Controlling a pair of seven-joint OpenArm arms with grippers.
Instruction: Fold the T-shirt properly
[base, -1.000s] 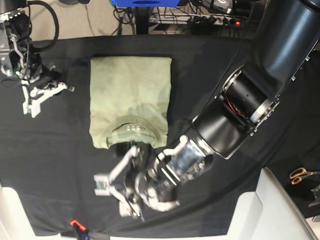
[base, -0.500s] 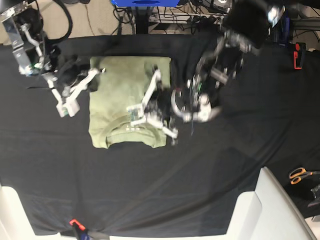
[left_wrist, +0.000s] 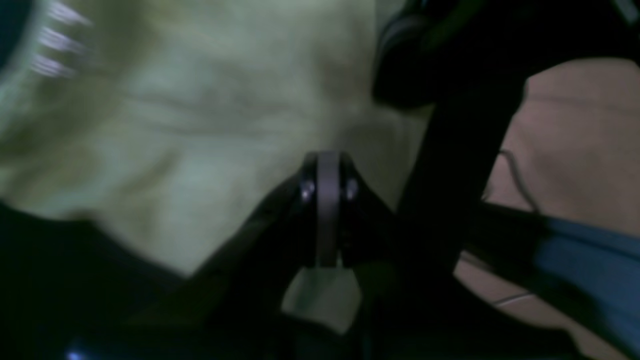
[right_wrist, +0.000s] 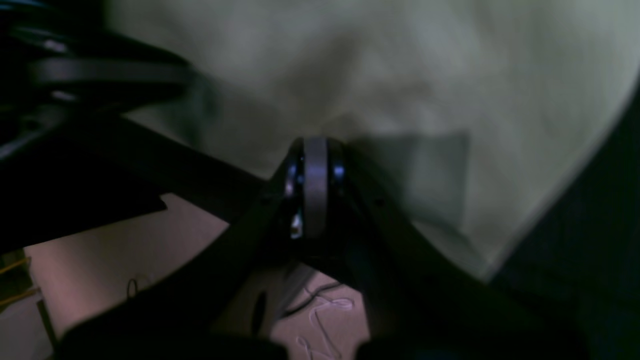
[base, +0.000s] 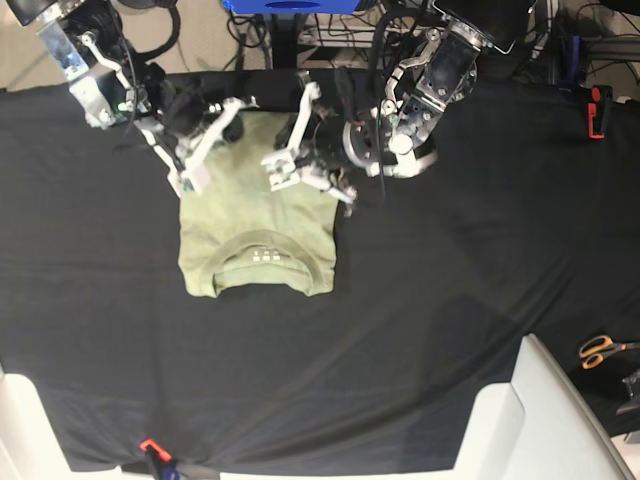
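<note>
1. Sage-green T-shirt (base: 255, 215) lies folded on the black-clothed bench (base: 450, 300), toward its far edge.
2. Left gripper (base: 300, 150) and right gripper (base: 205, 150) hover spread apart over the shirt's far end, holding nothing.

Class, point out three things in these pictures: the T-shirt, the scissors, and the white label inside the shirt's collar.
T-shirt (base: 250, 215): base view, middle of the folded green cloth.
Scissors (base: 598, 349): base view, the orange handles.
Label (base: 265, 257): base view, white print inside the collar.
</note>
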